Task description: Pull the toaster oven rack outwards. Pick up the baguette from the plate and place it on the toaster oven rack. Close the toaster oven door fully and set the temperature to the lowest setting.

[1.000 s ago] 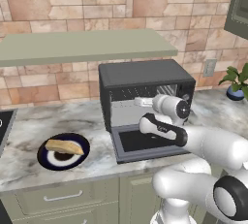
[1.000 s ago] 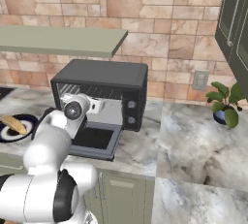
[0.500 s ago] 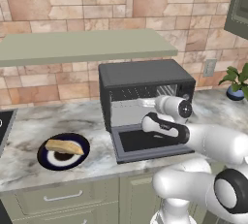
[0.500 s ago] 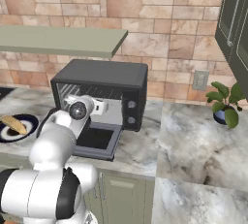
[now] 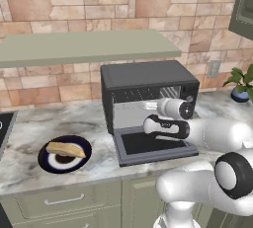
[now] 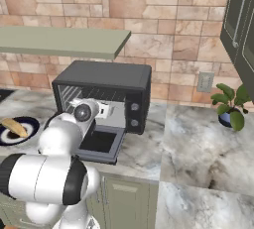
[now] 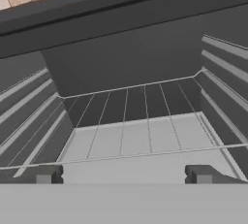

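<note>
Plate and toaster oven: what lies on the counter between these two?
In the left base view, only bare marble counter lies between the plate and the toaster oven.

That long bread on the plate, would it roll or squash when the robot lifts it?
The baguette looks flattish and blunt-ended, lying across the plate, so it probably won't roll much. Its golden crust suggests it is fairly stiff and light for its size. A narrow pinch might still dent it, though that's a guess.

Baguette [image 5: 65, 149] on plate [image 5: 81, 161] (oven door [image 5: 155, 146] down)
</note>
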Robot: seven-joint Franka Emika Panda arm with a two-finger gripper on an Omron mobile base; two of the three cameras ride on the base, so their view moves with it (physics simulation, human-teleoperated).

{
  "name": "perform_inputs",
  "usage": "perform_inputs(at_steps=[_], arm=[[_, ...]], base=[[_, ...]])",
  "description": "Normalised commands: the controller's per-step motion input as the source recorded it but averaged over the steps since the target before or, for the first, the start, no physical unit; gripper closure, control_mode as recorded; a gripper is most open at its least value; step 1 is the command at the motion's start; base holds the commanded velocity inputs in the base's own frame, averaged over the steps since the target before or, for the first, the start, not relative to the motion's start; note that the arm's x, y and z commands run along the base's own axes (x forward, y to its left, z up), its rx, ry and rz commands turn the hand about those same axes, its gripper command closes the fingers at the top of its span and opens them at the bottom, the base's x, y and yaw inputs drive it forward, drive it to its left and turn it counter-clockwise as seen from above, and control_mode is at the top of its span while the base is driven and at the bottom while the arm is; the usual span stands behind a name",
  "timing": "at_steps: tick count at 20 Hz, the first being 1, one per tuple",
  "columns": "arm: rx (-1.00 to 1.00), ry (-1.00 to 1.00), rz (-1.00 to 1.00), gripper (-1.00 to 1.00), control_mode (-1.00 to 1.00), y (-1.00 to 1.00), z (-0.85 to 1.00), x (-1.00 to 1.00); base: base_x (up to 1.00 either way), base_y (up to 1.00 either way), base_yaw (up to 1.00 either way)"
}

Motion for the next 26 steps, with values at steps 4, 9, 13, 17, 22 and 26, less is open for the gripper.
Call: perform_inputs(at_steps=[4, 9, 13, 17, 22, 26], arm=[[0.00, 0.00, -0.02, -1.00, -1.00, 0.00, -0.16, 0.28], [0.00, 0.00, -0.01, -1.00, -1.00, 0.00, -0.21, 0.20], [0.00, 0.00, 0.00, -1.00, -1.00, 0.00, -0.35, 0.03], [0.00, 0.00, 0.00, -1.00, -1.00, 0.00, -0.14, 0.04], [0.00, 0.00, 0.00, -1.00, -1.00, 0.00, 0.00, 0.15], [0.01, 0.00, 0.00, -1.00, -1.00, 0.00, 0.00, 0.06]], base=[[0.00, 0.00, 0.00], [0.00, 0.00, 0.00], [0.00, 0.00, 0.00], [0.00, 0.00, 0.00], [0.00, 0.00, 0.00], [0.00, 0.00, 0.00]])
